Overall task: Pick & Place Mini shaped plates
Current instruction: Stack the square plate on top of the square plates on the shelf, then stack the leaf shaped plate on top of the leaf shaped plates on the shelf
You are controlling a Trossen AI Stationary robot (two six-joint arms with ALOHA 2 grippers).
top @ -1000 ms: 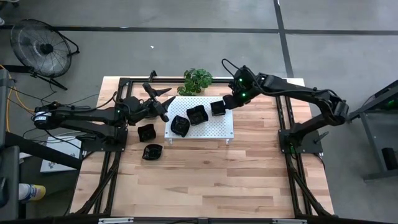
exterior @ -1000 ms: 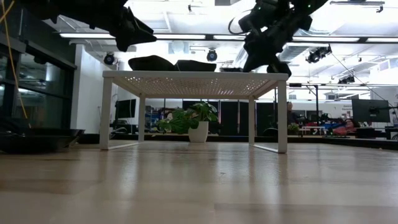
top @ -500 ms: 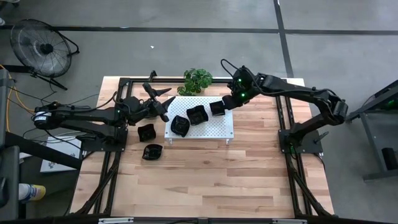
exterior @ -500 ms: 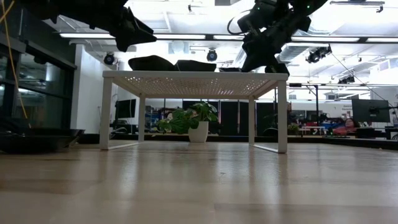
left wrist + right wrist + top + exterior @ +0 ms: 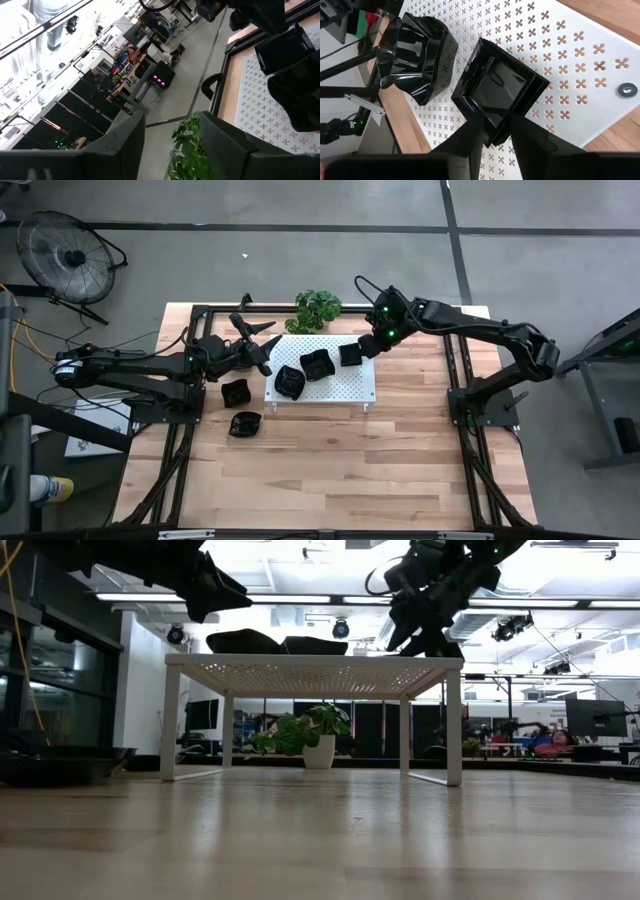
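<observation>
Right end effector (image 5: 496, 134) stood over white perforated board (image 5: 350, 385), fingers parted slightly astride rim of square plate (image 5: 497, 90), which lay flat on board; likely release point, grip no longer firm. Two plates (image 5: 303, 372) sat beside it on board, three more (image 5: 240, 408) on counter (image 5: 330, 460). Left end effector (image 5: 262, 345) hovered open, empty, near plant (image 5: 318, 308).

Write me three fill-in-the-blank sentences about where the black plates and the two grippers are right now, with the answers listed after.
1. ____ mini shaped plates sit on the white perforated board.
2. The right gripper is at the ____ plate on the board.
3. The left gripper hovers open, holding ____.
4. Three plates lie on the wooden table on the board's ____ side.

Missing words: three; square; nothing; left
</observation>
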